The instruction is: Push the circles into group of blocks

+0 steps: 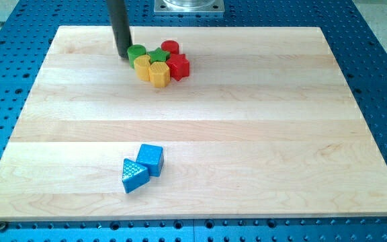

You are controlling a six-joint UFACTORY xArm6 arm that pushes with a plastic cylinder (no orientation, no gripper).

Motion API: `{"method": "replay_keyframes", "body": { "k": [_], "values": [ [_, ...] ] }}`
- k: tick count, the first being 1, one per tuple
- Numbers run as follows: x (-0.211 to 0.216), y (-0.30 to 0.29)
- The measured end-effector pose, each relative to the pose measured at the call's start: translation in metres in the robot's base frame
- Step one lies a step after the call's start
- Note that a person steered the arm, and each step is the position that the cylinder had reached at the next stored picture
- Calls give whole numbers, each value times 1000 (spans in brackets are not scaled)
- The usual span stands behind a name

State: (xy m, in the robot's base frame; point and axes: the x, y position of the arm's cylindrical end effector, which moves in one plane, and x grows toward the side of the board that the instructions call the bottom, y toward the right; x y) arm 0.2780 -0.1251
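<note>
Looks like a robotics lab bench to me: a pale wooden board (200, 121) sitting on a blue perforated metal table (375, 60) with a grid of mounting holes, plus a metal mounting plate (189, 6) at the view's top.

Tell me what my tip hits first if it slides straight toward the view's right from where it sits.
Your tip sits just left of the green circle, so it would likely meet that first, with the green star and red circle behind it. Whether they already touch is unclear.
</note>
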Motion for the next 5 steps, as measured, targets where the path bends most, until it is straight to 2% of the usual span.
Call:
{"method": "replay_keyframes", "body": {
  "k": [1, 2, 3, 4, 5],
  "values": [
    [-2, 6],
    [-2, -33],
    [-23, -57],
    [-49, 23],
    [-37, 73]
  ]
}}
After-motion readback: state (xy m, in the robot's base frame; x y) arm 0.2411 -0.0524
